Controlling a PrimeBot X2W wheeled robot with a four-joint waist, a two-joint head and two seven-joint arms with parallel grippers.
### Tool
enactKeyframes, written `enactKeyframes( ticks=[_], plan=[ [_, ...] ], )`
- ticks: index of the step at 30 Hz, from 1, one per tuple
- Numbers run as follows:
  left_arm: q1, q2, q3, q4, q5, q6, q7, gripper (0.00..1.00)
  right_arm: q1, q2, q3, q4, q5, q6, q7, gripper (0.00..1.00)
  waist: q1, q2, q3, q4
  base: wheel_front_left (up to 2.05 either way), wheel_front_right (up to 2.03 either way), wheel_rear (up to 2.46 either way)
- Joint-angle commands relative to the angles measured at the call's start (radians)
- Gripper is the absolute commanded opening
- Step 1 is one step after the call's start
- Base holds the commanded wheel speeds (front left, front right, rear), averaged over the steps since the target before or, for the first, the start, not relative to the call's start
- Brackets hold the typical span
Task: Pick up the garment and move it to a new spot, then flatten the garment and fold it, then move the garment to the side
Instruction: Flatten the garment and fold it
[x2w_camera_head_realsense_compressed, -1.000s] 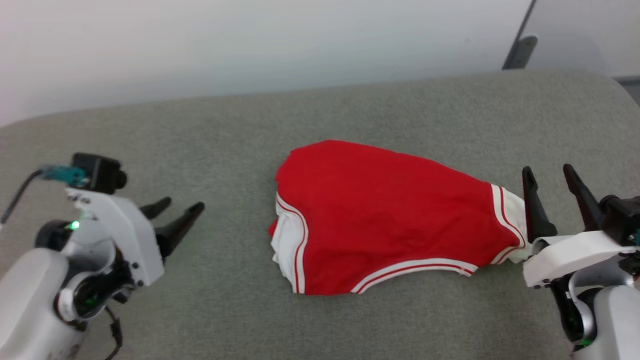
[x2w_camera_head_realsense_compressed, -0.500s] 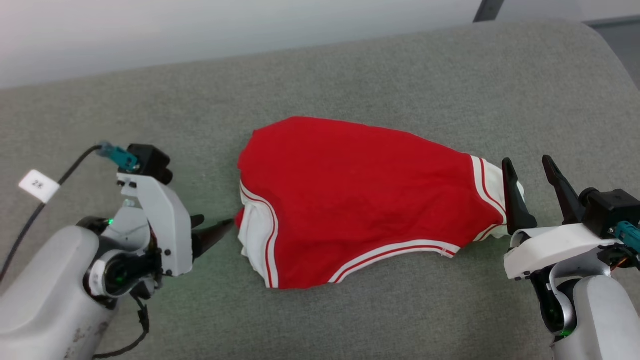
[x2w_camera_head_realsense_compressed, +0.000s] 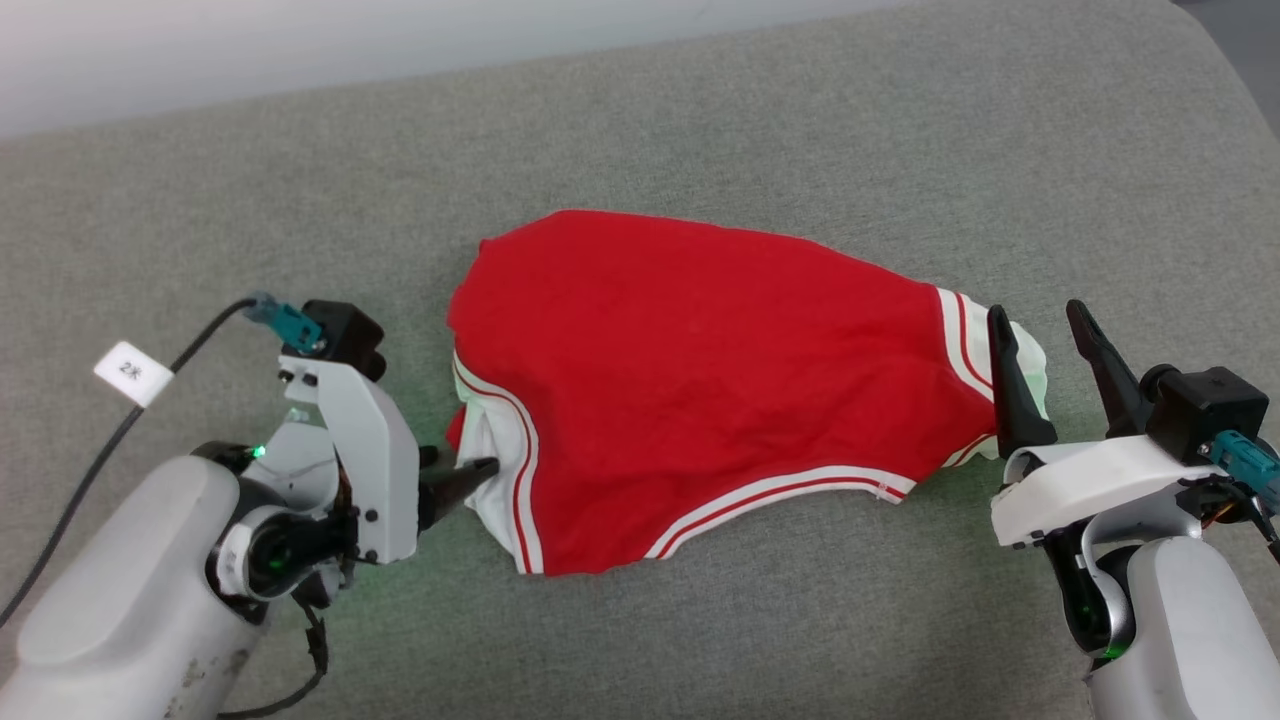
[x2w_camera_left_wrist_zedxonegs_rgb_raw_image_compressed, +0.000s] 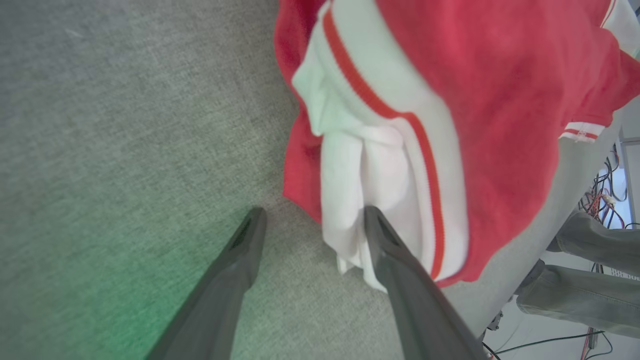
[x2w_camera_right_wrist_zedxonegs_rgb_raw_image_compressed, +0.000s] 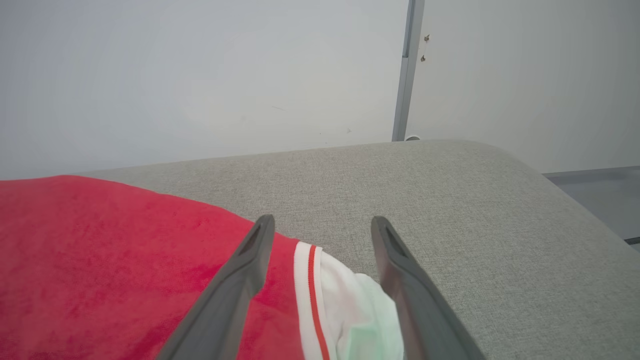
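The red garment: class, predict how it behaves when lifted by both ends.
Probably floppy: the garment lies wrinkled, its white lining bunched in soft folds. Likely sags in the middle. Seems light: thin fabric lying flat.

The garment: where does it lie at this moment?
In the head view the garment lies centrally on the grey padded surface, its left end at the open left gripper, its right end at the open right gripper.

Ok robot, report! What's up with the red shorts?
Left gripper, right gripper: jaws open, one at each end. Shorts flat on cushion, not gripped. Nothing blocking.
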Motion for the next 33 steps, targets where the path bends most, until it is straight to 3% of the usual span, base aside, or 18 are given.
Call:
enactKeyframes(
  ticks=[1, 2, 4, 14, 29, 33],
  plan=[
    [0.008, -0.004, -0.006, 0.011, 0.01, 0.002, -0.003, 1.0, -0.013, 0.001, 0.001, 0.003, 0.002, -0.001, -0.005, 1.0, 0.0, -0.0001, 0.003, 0.001, 0.0, 0.0, 0.0],
    [0.008, -0.008, -0.01, 0.022, 0.011, 0.0, -0.004, 0.84, -0.015, 0.002, 0.001, 0.006, 0.002, -0.001, -0.008, 1.0, 0.0, -0.0001, 0.005, 0.002, 0.0, 0.0, 0.0],
    [0.007, -0.014, -0.012, 0.044, 0.013, -0.008, -0.014, 0.0, -0.02, 0.003, 0.001, 0.011, 0.0, -0.001, -0.01, 1.0, 0.0, -0.0001, 0.008, 0.003, 0.0, 0.0, 0.0],
    [-0.001, 0.021, 0.032, 0.074, 0.0, -0.023, -0.061, 0.0, -0.01, 0.001, -0.022, 0.021, -0.011, -0.001, -0.009, 1.0, 0.0, -0.0001, -0.009, 0.036, 0.0, 0.0, 0.0],
    [0.128, 0.202, 0.138, 0.071, -0.012, 0.04, -0.123, 0.0, 0.029, -0.006, -0.028, 0.026, -0.015, -0.001, 0.009, 1.0, 0.0, -0.0001, -0.076, 0.098, 0.0, 0.0, 0.0],
    [0.156, 0.224, 0.15, 0.047, -0.02, 0.043, -0.132, 0.0, 0.046, -0.009, -0.026, 0.026, -0.013, -0.001, 0.014, 1.0, 0.0, -0.0001, -0.09, 0.107, 0.0, 0.0, 0.0]
  ],
)
